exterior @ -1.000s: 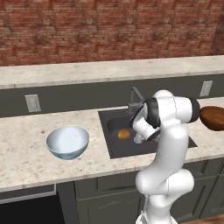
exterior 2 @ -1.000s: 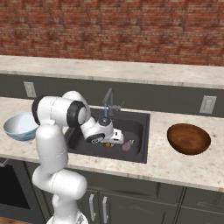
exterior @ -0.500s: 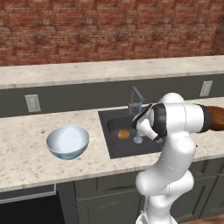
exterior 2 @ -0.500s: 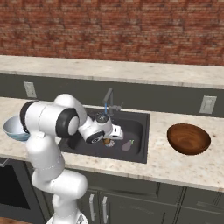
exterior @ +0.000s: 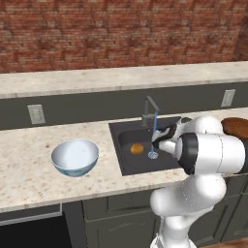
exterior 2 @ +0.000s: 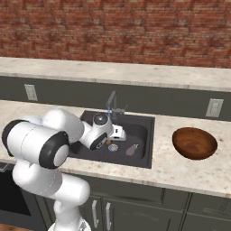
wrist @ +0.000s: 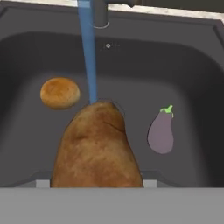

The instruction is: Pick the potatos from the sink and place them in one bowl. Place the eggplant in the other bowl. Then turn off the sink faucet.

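Observation:
The elongated dark brown potato (wrist: 97, 148) looms close in the hand view, covering the fingertips, and my gripper (exterior 2: 117, 134) is shut on it just above the sink (exterior 2: 142, 155). The rounder golden potato (wrist: 60, 92) (exterior: 137, 148) lies on the basin floor to the left. To the right lies the purple eggplant (wrist: 161, 132) (exterior 2: 131, 150). Water runs in a blue stream from the faucet (exterior: 149, 111) (exterior 2: 113, 104) behind the held potato. The pale blue bowl (exterior: 75, 157) stands on the counter left of the sink, the dark brown bowl (exterior 2: 194, 143) on the right.
The round drain (exterior: 153, 155) sits under the stream. A low grey backsplash with wall outlets (exterior: 36, 114) (exterior 2: 215, 107) runs behind the counter, below a brick wall. My own bulky arm (exterior: 208, 152) hangs over the sink's front right edge.
The arm's elbow has swung out toward the cameras and the hand has risen slightly over the sink, with the dark potato still in it. The golden potato and eggplant have not moved.

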